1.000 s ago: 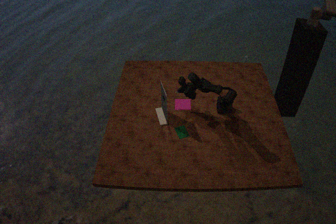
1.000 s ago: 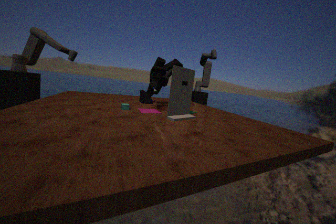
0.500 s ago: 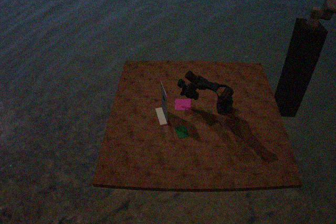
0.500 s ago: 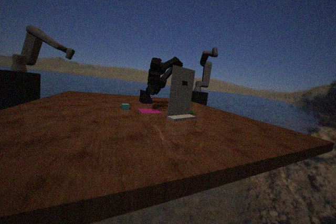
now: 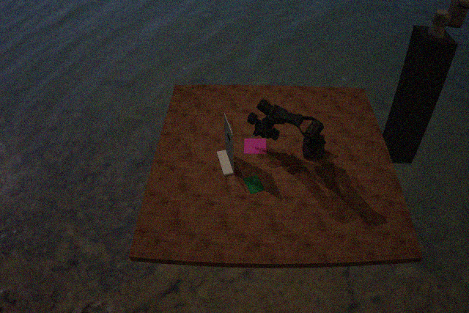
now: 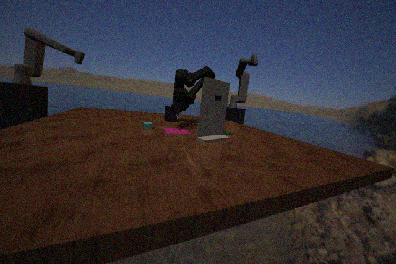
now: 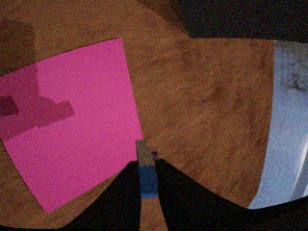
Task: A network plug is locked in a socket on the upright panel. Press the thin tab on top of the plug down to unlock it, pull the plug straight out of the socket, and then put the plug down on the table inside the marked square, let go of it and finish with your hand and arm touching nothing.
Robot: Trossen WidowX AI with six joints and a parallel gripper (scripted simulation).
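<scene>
My gripper (image 7: 146, 167) (image 5: 261, 134) is shut on the small network plug (image 7: 146, 168), a blue and tan piece showing between the dark fingers in the wrist view. It hangs above the table beside the near-right edge of the magenta marked square (image 7: 77, 122) (image 5: 254, 146) (image 6: 176, 130). The upright grey panel (image 5: 228, 133) (image 6: 213, 107) (image 7: 285, 141) stands on its pale base (image 5: 225, 162) to the side, apart from the gripper. Its socket (image 6: 218, 97) shows as a dark hole. My arm (image 6: 182, 91) bends down behind the panel in the exterior view.
A green patch (image 5: 253, 184) (image 6: 228, 132) lies on the wooden table (image 5: 264, 226) near the panel. A small teal cube (image 6: 147, 125) sits left of the square. Other robot arms on dark pedestals (image 5: 420, 93) (image 6: 19, 101) stand off the table.
</scene>
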